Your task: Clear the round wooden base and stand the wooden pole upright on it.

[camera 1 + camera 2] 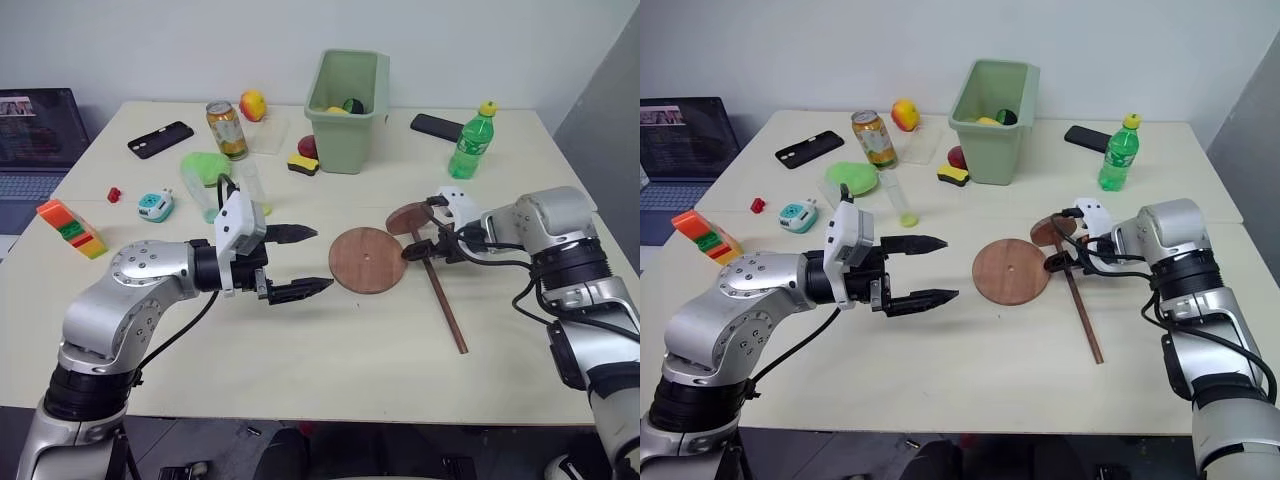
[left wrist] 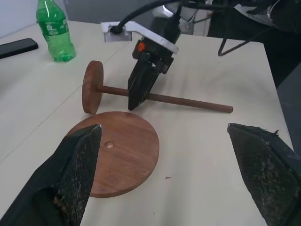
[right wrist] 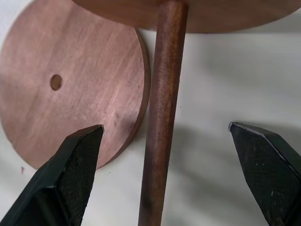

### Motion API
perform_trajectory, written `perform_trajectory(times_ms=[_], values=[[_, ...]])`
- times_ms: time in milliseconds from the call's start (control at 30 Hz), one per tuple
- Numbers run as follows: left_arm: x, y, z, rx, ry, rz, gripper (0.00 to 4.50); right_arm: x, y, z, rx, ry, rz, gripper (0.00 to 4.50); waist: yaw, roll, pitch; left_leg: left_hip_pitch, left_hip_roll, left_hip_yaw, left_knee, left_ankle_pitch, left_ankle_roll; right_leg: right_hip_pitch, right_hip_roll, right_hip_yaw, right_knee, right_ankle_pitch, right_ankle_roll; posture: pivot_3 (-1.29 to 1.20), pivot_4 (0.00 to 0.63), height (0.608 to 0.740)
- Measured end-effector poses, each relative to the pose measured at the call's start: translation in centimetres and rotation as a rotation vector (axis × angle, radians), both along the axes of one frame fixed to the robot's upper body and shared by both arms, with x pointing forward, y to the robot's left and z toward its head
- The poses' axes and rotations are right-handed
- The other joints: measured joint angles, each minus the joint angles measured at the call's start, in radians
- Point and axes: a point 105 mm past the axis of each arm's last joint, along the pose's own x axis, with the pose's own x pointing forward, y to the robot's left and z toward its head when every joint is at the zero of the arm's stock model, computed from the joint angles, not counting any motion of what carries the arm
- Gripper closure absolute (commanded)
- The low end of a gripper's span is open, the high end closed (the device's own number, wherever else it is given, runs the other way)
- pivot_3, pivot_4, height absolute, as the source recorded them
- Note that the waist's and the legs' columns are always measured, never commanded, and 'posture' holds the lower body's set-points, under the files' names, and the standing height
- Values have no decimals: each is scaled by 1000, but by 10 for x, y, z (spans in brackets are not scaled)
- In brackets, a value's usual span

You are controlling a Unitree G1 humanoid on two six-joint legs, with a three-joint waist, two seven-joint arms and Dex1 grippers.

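The round wooden base (image 1: 367,260) lies flat mid-table with its small centre hole showing and nothing on top. Just right of it lies the wooden pole (image 1: 446,307), its small end disc (image 1: 405,218) standing on edge at the far end. My right gripper (image 3: 164,127) is open and points down over the pole (image 3: 162,117) close to that disc, one finger on each side and neither touching it. In the right wrist view the base (image 3: 70,84) lies right beside the pole. My left gripper (image 1: 322,258) hangs open and empty just left of the base, pointing at it.
A green bin (image 1: 347,100) stands at the back centre, a green bottle (image 1: 472,140) and a black phone (image 1: 437,126) at the back right. A can (image 1: 227,130), a clear tube (image 1: 250,185), another phone (image 1: 160,139) and small toys crowd the left. A laptop (image 1: 35,140) sits far left.
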Motion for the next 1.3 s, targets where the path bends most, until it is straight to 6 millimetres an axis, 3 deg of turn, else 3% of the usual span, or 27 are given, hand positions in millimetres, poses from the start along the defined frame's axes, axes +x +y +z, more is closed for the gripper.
perform_trajectory(times_ms=[533,767,867,1000,1033,1067,1300], values=[[-2,-2,0,2,-8,4,0,5,2,-5,-1,17,15,4239,-3,0,0,0,0,0,0,0,0,0,0,0,0,0,0,0,150,740],[-1,-3,-2,3,-6,-15,0,7,0,-2,33,28,-16,4239,-3,0,0,0,0,0,0,0,0,0,0,0,0,0,0,0,150,740],[1,-1,-1,-4,-18,-11,0,10,9,16,177,12,-42,4239,-2,1,1,-1,0,0,0,0,0,-1,0,0,0,0,0,0,150,740],[3,7,1,-60,-106,50,0,18,28,79,275,-315,32,4239,-4,2,1,-1,1,0,-1,0,0,-1,0,0,0,0,0,0,150,740],[2,14,-8,-67,-99,94,0,16,43,101,315,-487,56,4239,-12,2,1,-1,2,0,-2,0,0,-2,0,0,0,0,0,0,150,740],[0,19,-16,-66,-78,120,0,14,48,111,339,-576,46,4239,-17,3,0,-1,3,-1,-2,0,0,-2,0,-1,0,0,0,0,150,740],[-27,40,-58,-143,57,271,0,-15,95,141,500,-1036,31,4239,-22,4,1,0,2,-3,-1,0,0,-3,-2,2,3,0,0,0,150,740]])
